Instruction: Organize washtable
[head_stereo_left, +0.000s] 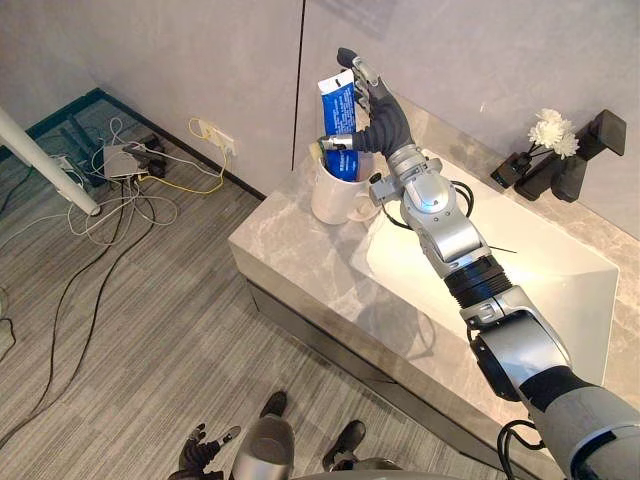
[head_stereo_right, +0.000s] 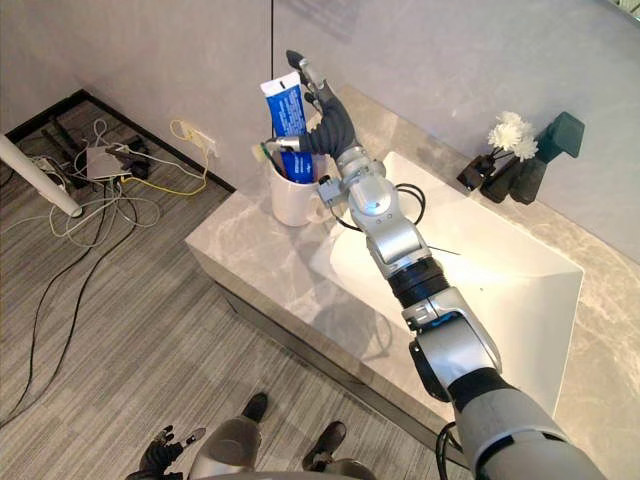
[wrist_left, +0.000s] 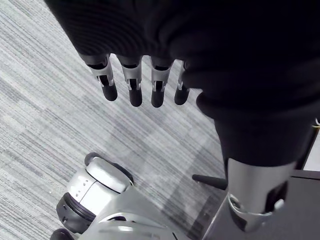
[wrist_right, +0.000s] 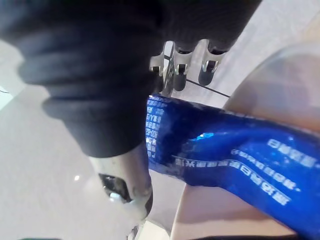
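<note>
A white cup (head_stereo_left: 335, 195) stands at the left end of the stone washtable (head_stereo_left: 290, 250). A blue toothpaste tube (head_stereo_left: 340, 110) stands upright in it, its top well above the rim. My right hand (head_stereo_left: 380, 120) is right behind the tube, fingers straight and pointing up past it, thumb lying across its front. In the right wrist view the tube (wrist_right: 225, 150) runs under the palm, between the thumb and the straight fingers (wrist_right: 207, 70). My left hand (wrist_left: 135, 85) hangs low over the floor with straight fingers, holding nothing.
A white sink basin (head_stereo_left: 540, 270) is sunk into the counter to the right of the cup. White flowers (head_stereo_left: 553, 130) in a dark holder (head_stereo_left: 560, 170) stand by the back wall. Cables (head_stereo_left: 120, 190) and a white pole (head_stereo_left: 45, 160) lie on the floor at left.
</note>
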